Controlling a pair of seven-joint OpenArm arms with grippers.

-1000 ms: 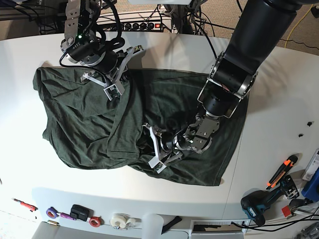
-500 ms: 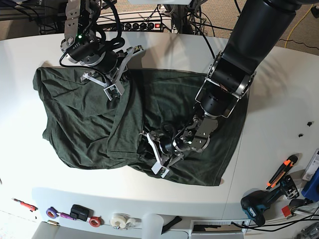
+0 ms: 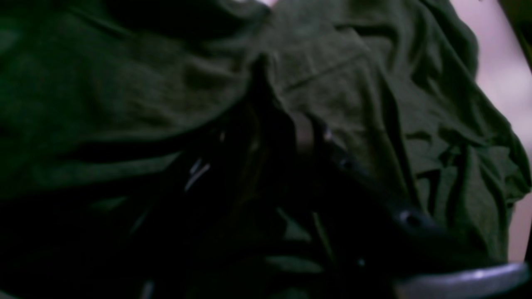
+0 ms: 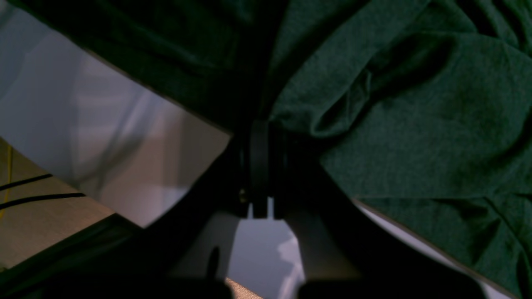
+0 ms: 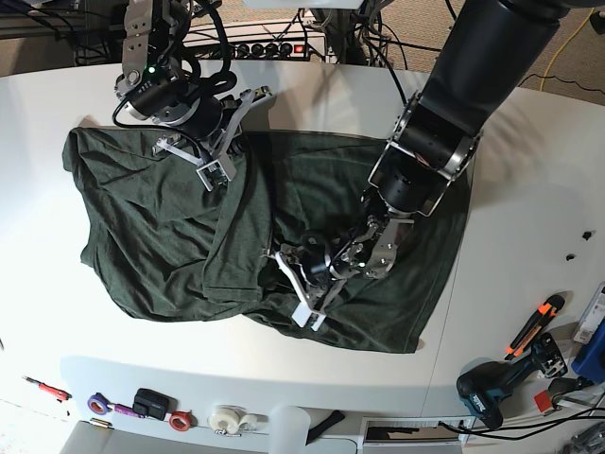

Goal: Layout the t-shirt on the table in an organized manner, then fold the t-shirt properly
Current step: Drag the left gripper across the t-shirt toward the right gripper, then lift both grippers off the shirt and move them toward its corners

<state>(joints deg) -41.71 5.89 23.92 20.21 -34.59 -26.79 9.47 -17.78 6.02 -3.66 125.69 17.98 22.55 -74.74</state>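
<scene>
Two arms are working the rumpled t-shirt on the tabletop, spreading not finished. Right gripper jaws pinch its far edge; left gripper jaws sit spread over mid-shirt folds. Next: grab and pull flat.

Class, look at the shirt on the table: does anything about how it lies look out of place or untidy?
Yes. The t-shirt is not flat on the table: a wide flap is folded over its middle, with bunched wrinkles around it near the left tool.
</scene>
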